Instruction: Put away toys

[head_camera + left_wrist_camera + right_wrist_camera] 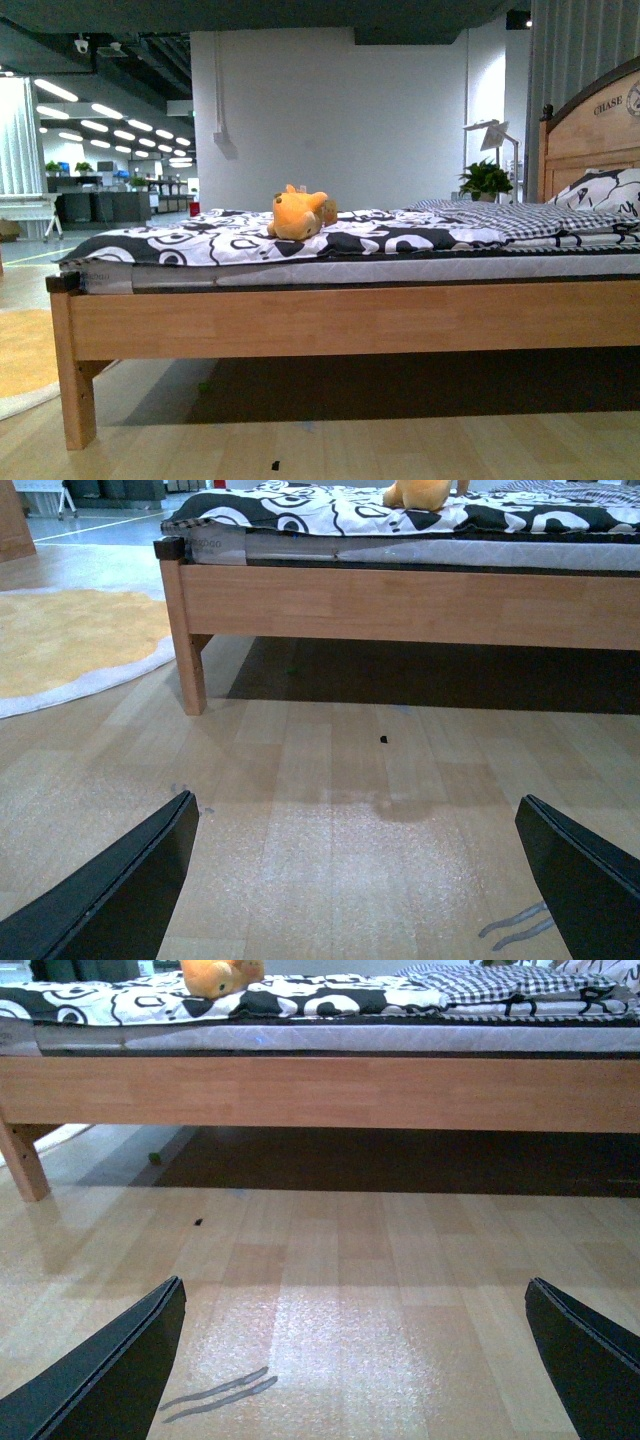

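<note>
Plush toy (299, 215), orange-yellow, lies on the wooden bed (350, 320), atop its black-and-white cover (200, 242), well apart from the pillow (610, 190). Yellow rug (70, 640) lies beside the bed's foot. Left gripper (355, 802) and right gripper (355, 1285) hang above the floor, fingers spread, grasping nothing.

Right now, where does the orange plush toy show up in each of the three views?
Front view: the plush toy lies on the patterned bedding, nearer the bed's foot end.
Left wrist view: the plush toy is on the bedding, cropped by the picture's edge.
Right wrist view: the plush toy is on the bedding, likewise cropped.
Shared landmark: the wooden side rail.
</note>
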`<act>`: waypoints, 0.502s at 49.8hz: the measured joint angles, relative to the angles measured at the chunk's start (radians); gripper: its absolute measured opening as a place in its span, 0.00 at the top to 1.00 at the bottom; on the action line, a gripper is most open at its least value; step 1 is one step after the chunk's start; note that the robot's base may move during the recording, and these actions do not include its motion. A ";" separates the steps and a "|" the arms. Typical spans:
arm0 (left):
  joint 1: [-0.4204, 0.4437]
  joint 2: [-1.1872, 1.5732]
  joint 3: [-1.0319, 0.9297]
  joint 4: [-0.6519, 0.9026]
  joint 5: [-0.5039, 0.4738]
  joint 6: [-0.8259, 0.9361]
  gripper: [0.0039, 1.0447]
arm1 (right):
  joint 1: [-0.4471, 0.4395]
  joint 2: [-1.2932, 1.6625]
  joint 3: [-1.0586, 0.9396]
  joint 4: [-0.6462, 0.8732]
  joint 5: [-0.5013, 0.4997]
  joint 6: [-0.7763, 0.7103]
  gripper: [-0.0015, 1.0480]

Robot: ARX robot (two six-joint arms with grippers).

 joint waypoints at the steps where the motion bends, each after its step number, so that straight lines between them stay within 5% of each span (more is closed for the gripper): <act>1: 0.000 0.000 0.000 0.000 0.000 0.000 0.05 | 0.000 0.000 0.000 0.000 0.000 0.000 0.00; 25: 0.000 0.000 0.000 0.000 0.000 0.000 0.05 | 0.000 0.000 0.000 0.000 0.000 0.000 0.00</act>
